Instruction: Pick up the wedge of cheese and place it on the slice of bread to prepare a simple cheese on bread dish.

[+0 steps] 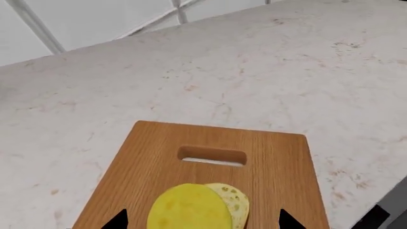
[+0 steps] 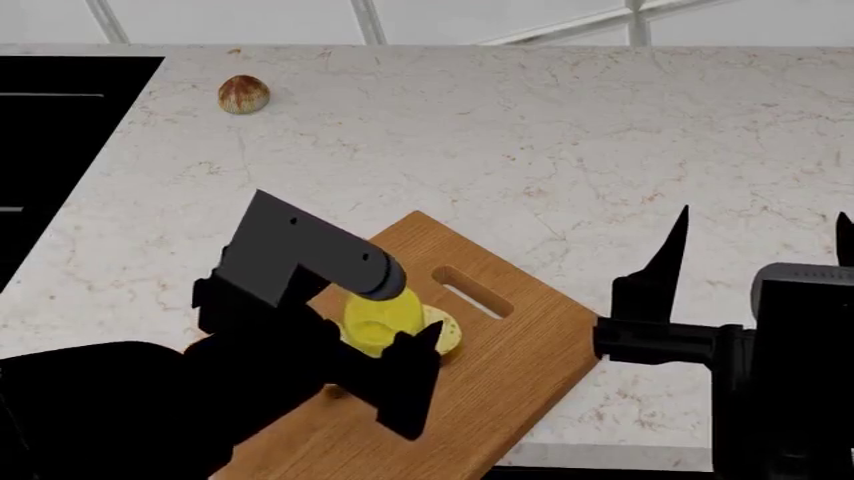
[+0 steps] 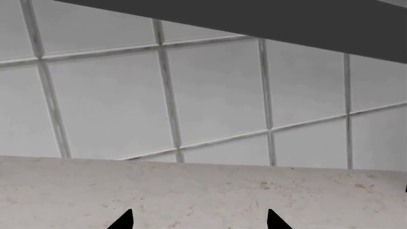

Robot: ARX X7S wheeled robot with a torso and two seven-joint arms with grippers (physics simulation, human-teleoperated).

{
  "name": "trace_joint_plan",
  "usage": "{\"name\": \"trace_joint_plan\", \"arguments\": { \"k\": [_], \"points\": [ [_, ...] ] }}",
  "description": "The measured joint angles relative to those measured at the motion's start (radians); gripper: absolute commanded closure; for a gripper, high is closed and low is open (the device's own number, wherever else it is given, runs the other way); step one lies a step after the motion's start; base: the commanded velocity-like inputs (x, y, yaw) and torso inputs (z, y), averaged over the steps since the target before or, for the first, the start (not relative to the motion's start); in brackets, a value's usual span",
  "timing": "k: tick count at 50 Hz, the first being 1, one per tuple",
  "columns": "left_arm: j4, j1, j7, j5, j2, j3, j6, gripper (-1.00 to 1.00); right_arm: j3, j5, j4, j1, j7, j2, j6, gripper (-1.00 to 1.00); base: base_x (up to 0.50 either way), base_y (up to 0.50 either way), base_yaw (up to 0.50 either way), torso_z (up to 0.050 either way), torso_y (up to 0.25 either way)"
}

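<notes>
The yellow wedge of cheese lies on top of the slice of bread, covering most of it, so only a cream edge with tan crust shows. Both rest on the wooden cutting board just short of its handle slot. My left gripper is open, its fingertips wide apart on either side of the cheese and not touching it. In the head view the cheese and the bread show just beyond the left arm. My right gripper is open and empty, held above the counter to the right of the board.
The board lies diagonally near the counter's front edge. A small brown striped nut sits at the far left of the marble counter. A tiled wall stands behind the counter, and a dark drop lies past its left edge.
</notes>
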Motion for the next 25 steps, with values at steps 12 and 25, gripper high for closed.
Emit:
{"name": "trace_joint_plan", "arguments": {
  "k": [12, 25],
  "points": [
    [0.147, -0.033, -0.097, -0.097, 0.003, -0.085, -0.123, -1.00, 0.002, 0.008, -0.025, 0.000, 0.006, 0.008, 0.017, -1.00, 0.00, 0.00, 0.00, 0.000, 0.000],
    [0.274, -0.103, -0.283, -0.302, 0.017, -0.236, -0.277, -1.00, 0.006, 0.017, -0.051, 0.007, 0.012, 0.019, 0.042, -1.00, 0.00, 0.00, 0.00, 0.000, 0.000]
  ]
}}
